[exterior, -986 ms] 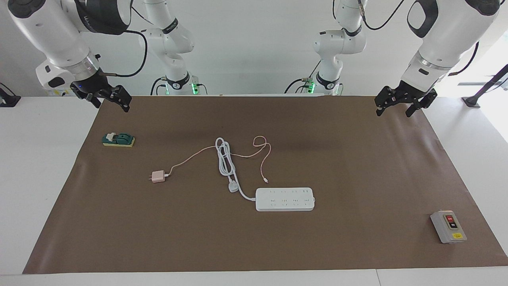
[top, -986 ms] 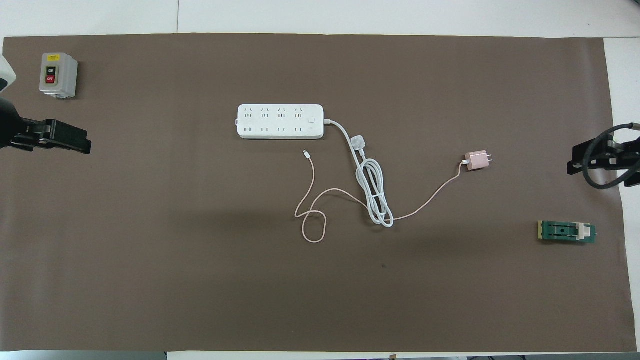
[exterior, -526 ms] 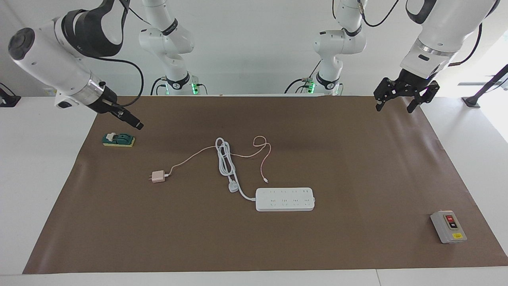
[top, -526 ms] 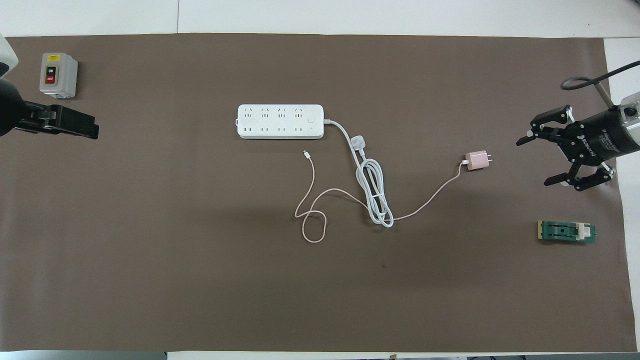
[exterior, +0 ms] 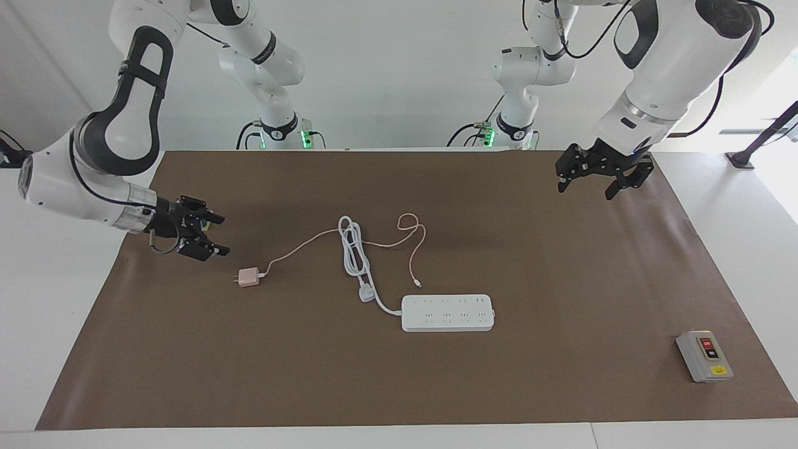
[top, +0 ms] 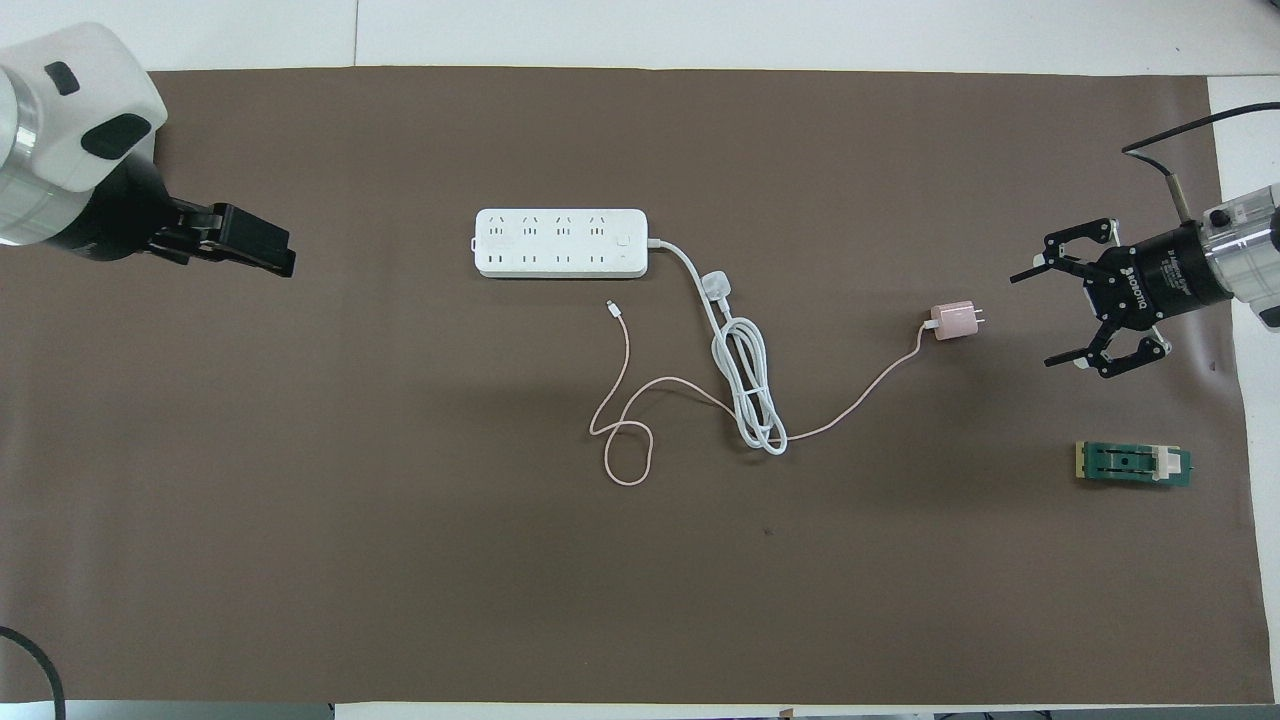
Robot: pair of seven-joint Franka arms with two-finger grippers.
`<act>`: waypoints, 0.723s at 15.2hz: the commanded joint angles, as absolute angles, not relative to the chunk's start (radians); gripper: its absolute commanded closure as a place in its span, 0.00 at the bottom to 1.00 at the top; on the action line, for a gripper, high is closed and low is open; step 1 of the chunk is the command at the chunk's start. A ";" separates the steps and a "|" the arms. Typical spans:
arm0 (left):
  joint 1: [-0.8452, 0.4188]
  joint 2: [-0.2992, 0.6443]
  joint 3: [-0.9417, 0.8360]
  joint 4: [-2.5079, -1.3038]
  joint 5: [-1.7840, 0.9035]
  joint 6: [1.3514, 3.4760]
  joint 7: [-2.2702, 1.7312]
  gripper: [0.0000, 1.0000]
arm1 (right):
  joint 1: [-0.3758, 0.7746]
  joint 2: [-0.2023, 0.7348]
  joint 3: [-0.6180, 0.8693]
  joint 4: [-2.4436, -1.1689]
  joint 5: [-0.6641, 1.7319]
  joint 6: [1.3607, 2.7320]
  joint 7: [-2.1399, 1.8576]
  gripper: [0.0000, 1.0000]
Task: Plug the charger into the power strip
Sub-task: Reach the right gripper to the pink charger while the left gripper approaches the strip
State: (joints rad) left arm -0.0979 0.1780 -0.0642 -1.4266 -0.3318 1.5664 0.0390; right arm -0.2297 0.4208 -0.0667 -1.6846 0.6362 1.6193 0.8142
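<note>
The charger (exterior: 249, 277) lies on the mat just ahead of my right gripper (exterior: 211, 236), fingers spread, prongs pointing toward them. I approach slanting downward and clamp the cube's flat sides. The left gripper (exterior: 590, 179) moves, fingers spread, well apart from the power strip (exterior: 447, 313).

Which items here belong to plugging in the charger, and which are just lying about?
Job:
- charger, loose on the mat
- power strip
- right tool, open beside the charger

Lying about:
- grey switch box
- green part
- left tool, moving
</note>
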 commanded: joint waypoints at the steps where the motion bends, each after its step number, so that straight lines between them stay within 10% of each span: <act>1: -0.026 0.224 -0.058 -1.391 -0.556 1.502 0.046 0.00 | -0.245 0.505 -0.060 -1.603 0.686 1.602 0.838 0.00; 11: 0.063 0.429 -0.061 -1.448 -1.220 1.468 0.233 0.00 | -0.259 0.649 -0.057 -1.585 0.756 1.585 0.792 0.00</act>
State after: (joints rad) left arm 0.0596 0.3952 -0.0572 -1.4486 -1.1228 1.4769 0.1512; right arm -0.2396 0.6102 -0.0665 -1.6203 0.7278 1.6093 0.8132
